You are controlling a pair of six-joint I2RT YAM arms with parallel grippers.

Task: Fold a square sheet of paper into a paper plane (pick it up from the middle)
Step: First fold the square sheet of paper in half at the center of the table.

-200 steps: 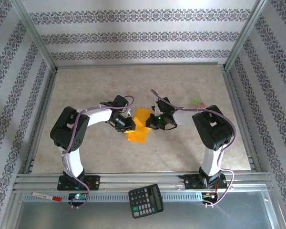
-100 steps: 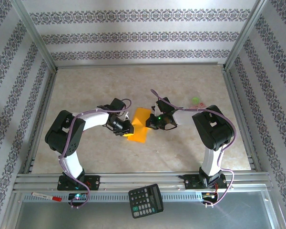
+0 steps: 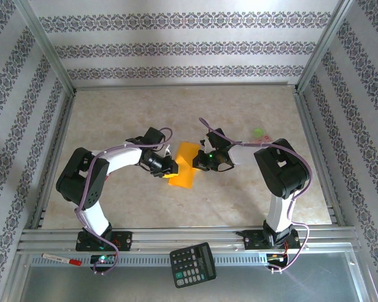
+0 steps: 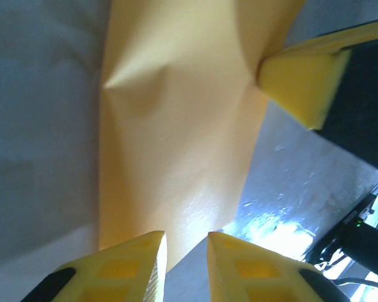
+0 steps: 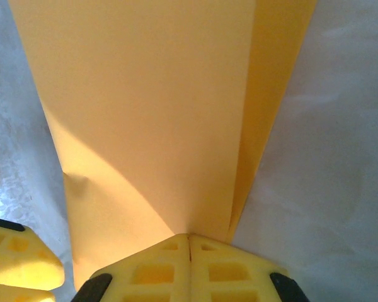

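Plainly the paper [image 3: 184,165], mid-desk [image 3: 239,201] between the arms, is light, limp and quick to crease (it buckles where pinched), so edge grips suit it: right fingers [image 5: 157,270] clamp its right edge, left fingers [image 4: 138,267] stand slightly apart at its left.

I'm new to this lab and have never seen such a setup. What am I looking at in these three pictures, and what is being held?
Two white robot arms stand at the near edge of a table. One picture looks down from above; the other two come from a camera on each wrist. Between the arms is an orange-yellow sheet of paper with a fold in it. The right pincer is closed on one edge of it. The left pincer sits at the opposite edge, fingers slightly apart. A black calculator rests near the arm bases.
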